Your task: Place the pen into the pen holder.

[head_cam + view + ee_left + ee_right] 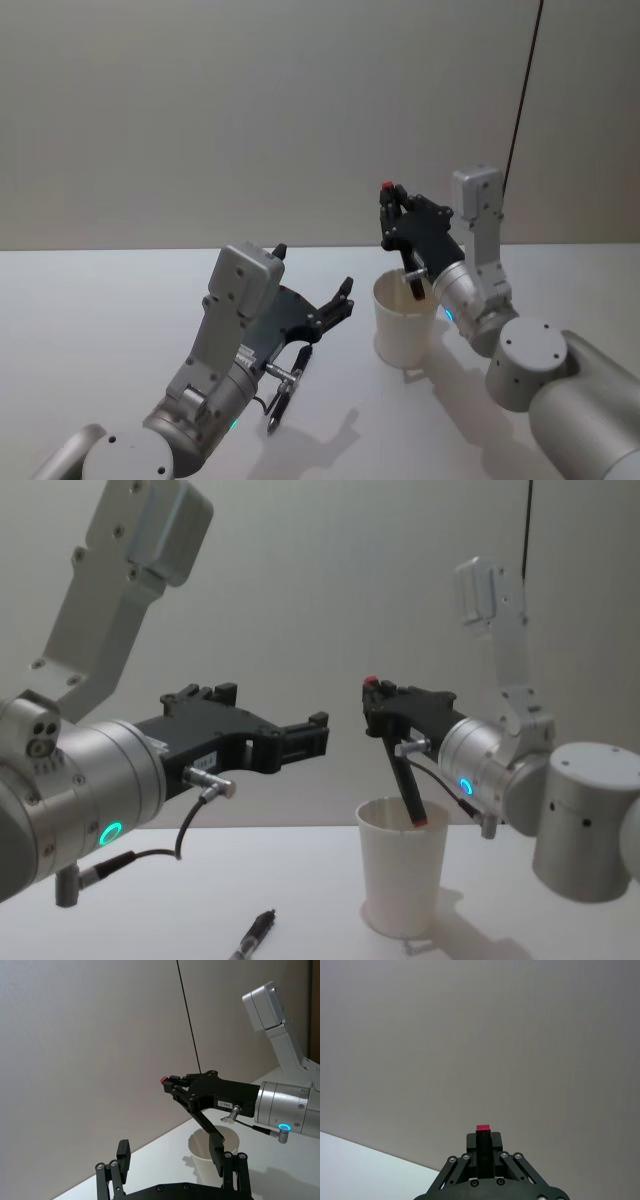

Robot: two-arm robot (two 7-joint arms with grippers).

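Right gripper (376, 706) has its fingers clamped on the pen (405, 775), lower end dipping into the pen holder (400, 875). Left gripper (313, 272) hangs wide open, holding nothing, above a second pen (283, 395) on the table (100, 320).

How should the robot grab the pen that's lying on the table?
Grip the loose pen around the middle of its barrel, coming straight down from above. It lies flat on the table, long and thin, so fingers should close across its narrow sides. The open left gripper hangs nearest it.
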